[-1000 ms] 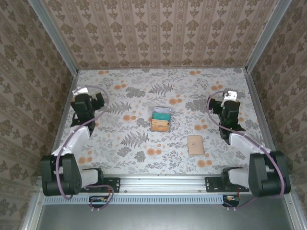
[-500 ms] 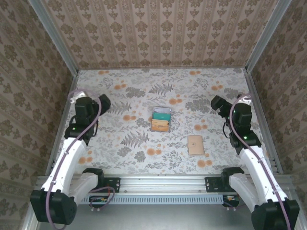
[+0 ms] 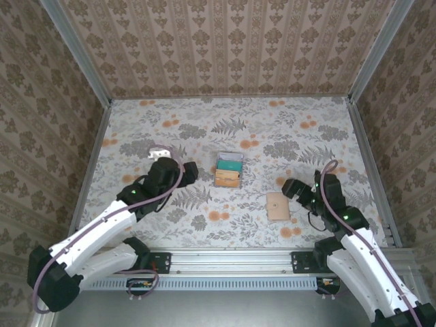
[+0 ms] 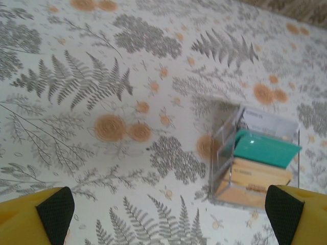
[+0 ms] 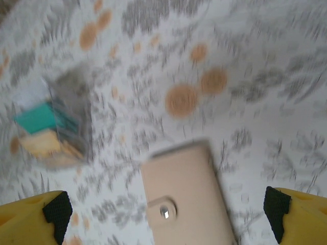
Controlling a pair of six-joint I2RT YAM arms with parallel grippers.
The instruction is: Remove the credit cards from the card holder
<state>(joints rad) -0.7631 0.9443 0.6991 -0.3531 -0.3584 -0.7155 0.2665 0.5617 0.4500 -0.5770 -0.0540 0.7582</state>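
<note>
Right wrist view: the closed tan card holder is seen lying flat just ahead of the wide-open right gripper, between its fingers, and is judged light, stiff and slick, best pinched across its long edges.

Lighting: bright, even, diffuse; shadows faint and soft on the tabletop. Top view: sharp. Left wrist view: sharp. Right wrist view: heavily motion-blurred throughout, pattern smeared.
</note>
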